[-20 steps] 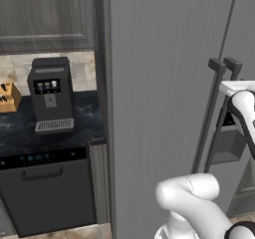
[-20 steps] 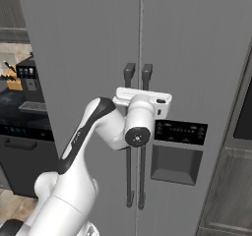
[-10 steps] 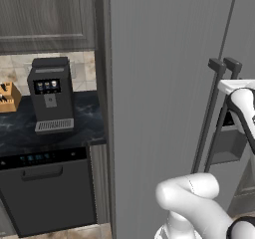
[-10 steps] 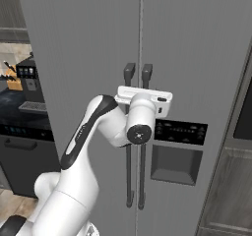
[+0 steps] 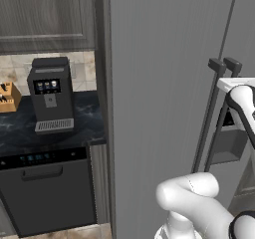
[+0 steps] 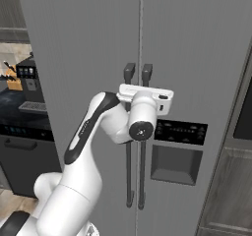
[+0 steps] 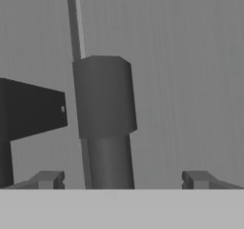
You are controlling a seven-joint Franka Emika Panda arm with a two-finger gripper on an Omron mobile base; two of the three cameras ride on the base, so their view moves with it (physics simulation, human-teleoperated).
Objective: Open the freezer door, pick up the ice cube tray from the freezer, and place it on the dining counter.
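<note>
The freezer door [image 6: 197, 58] with its dark dispenser niche [image 6: 175, 164] is shut, so the freezer's inside and the ice cube tray are hidden. Its long dark bar handle [image 6: 146, 75] stands just right of the seam between the two doors. In the hand view my gripper [image 7: 121, 179] is open, with the thick top of that handle [image 7: 106, 104] between its fingertips [image 7: 198, 178] and a gap on each side. My white hand [image 6: 145, 93] is level with the upper part of the handle. The dining counter is out of view.
The plain grey door [image 5: 159, 83] and its own handle [image 7: 28, 109] lie just left of the seam. Further left, a coffee machine [image 5: 50, 93] and a knife block [image 5: 7, 96] stand on a dark worktop [image 5: 20, 131] above a dark appliance [image 5: 45, 193]. Grey cabinets [image 6: 236, 191] flank the fridge's right side.
My hand has crept slightly upward along the handles. Both doors have stayed shut.
</note>
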